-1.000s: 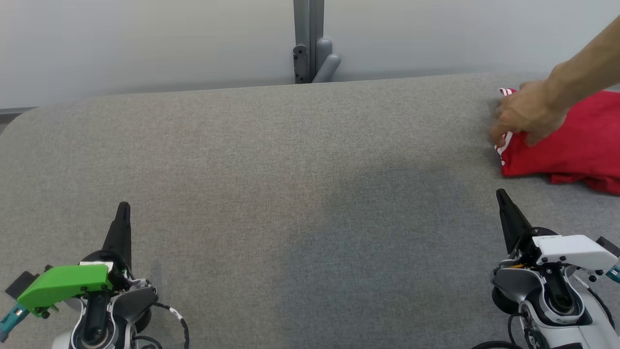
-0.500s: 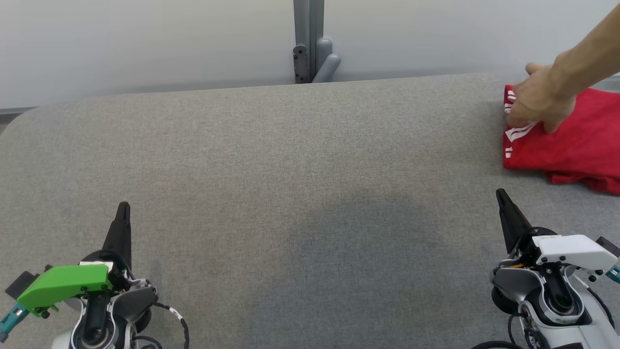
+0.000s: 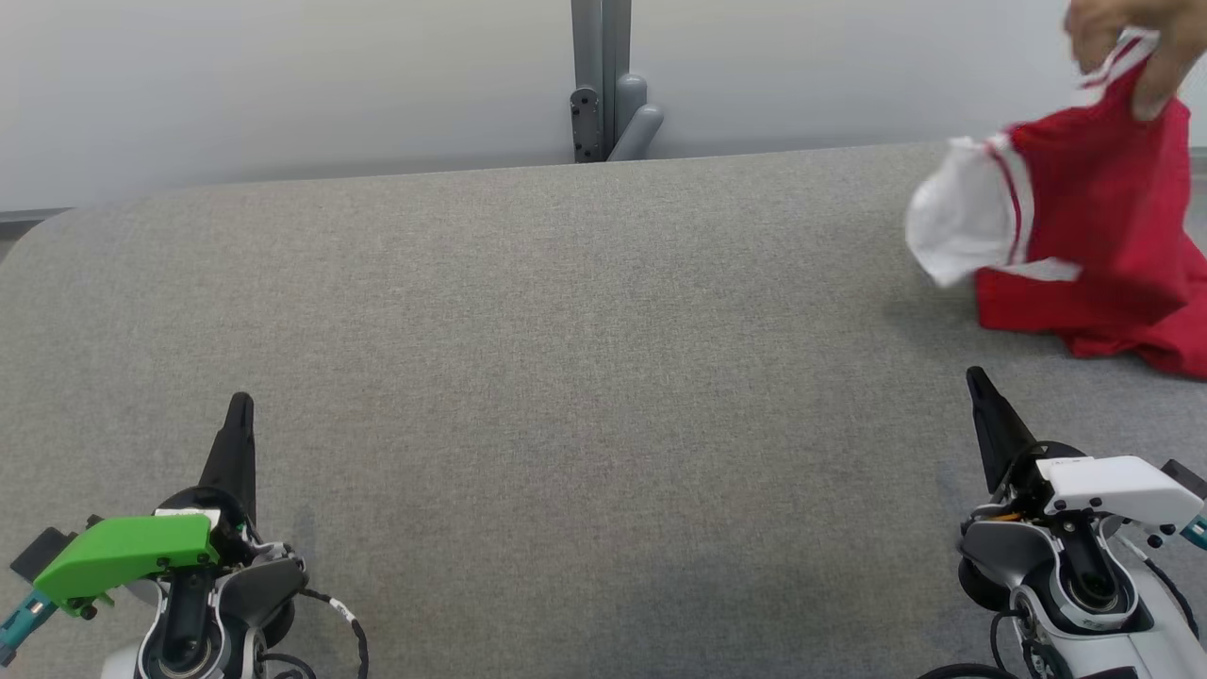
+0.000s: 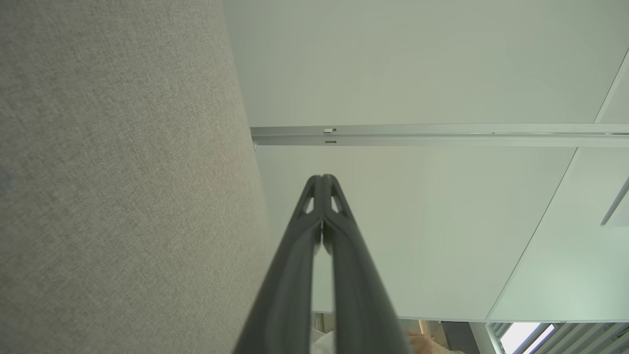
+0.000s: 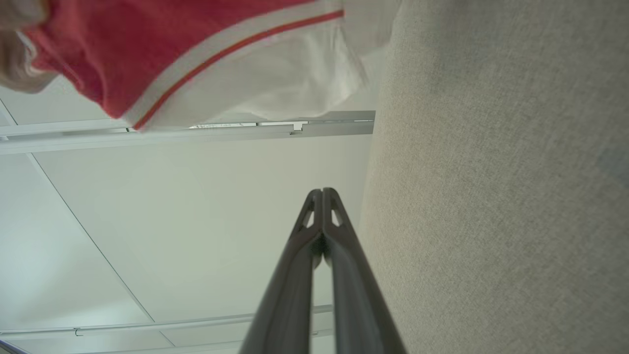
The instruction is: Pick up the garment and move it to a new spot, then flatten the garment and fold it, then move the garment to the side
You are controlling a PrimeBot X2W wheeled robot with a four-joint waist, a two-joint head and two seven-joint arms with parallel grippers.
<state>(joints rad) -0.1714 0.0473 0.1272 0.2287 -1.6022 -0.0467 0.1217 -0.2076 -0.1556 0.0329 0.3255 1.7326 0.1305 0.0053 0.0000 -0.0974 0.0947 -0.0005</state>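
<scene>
Grey woven fabric covers the wide counter across most of your head view, with a pale wall behind it. At the counter's far right is the red garment with a white section and striped trim. Its lower folds rest on the fabric, while a person's hand in the top right corner pinches its upper edge and holds that part off the surface, the white section hanging out to the left. Your robot's left hand sits at the near left, its two long dark fingers clenched together on nothing. The right hand sits at the near right, close to the garment without touching it, likewise clenched and empty. A grey metal post stands behind the counter's middle.
</scene>
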